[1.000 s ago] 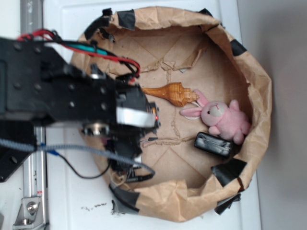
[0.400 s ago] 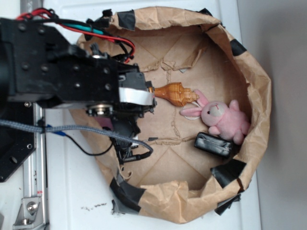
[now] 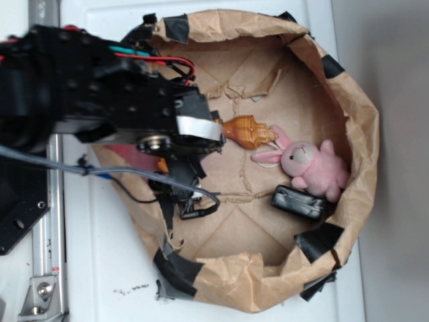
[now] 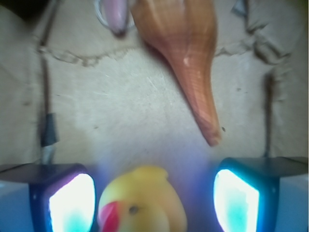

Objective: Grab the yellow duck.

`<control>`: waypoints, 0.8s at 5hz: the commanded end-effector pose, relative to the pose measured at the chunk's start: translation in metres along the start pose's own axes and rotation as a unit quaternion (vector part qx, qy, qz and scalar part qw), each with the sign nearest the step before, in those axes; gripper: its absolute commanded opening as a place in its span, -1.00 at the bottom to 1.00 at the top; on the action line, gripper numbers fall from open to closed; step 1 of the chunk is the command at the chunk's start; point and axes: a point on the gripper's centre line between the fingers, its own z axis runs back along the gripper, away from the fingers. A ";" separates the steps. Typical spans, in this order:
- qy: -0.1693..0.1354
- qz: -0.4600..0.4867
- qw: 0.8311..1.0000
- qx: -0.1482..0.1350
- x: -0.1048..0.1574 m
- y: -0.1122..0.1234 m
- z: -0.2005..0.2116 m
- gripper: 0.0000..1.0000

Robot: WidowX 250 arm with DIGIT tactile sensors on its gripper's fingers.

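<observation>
Wrist view, yellow duck (image 4: 142, 200) cropped between spread tool (image 4: 153, 200) fingers

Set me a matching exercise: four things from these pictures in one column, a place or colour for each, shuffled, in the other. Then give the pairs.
Things:
1. duck
2. shell
3. bunny
4. black box

Places or colours:
A. pink, lying near the paper wall, right side of the exterior view
B. orange-brown, pointed tip aimed toward the gripper in the wrist view
C. yellow, between the gripper's lit fingers
D. just below the bunny in the exterior view

Pairs: 1-C, 2-B, 3-A, 4-D
</observation>
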 end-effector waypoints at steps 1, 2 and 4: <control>-0.044 0.008 0.999 -0.008 -0.008 -0.002 0.023 -1.00; -0.060 0.016 0.998 -0.006 -0.010 0.002 0.032 -1.00; -0.091 0.038 0.995 -0.011 -0.001 0.009 0.053 -1.00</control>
